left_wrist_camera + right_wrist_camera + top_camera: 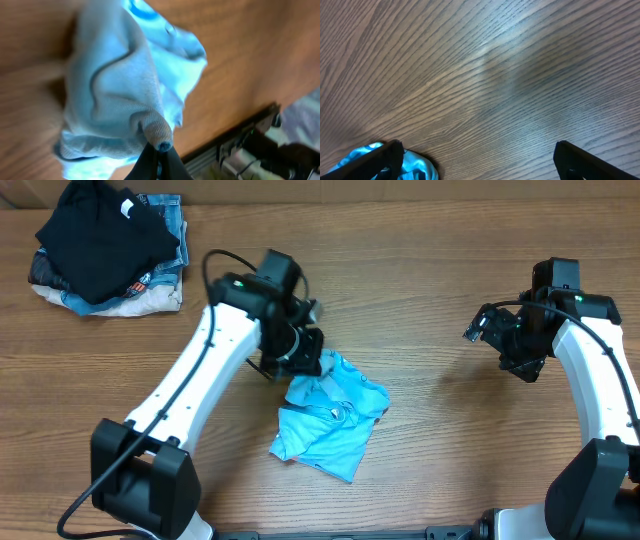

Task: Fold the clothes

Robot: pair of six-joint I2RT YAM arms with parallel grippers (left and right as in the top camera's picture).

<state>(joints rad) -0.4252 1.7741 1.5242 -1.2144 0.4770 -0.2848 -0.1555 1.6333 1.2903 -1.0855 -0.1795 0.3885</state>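
Far L, rear: 1 pile of folded denim-blue and beige clothes (150,290), 1 black garment (100,235) on top. Ctr: 1 crumpled light sky-blue cotton T-shirt (330,415) on wooden worktop (430,280); L hand (157,152) at its rear-left edge, pressed together, pinching a fold. R: R hand (480,160) spread, well apart from T-shirt.

The shirt (335,415) lies mid table (450,460). The clothes pile (105,250) sits way off at its back left corner.
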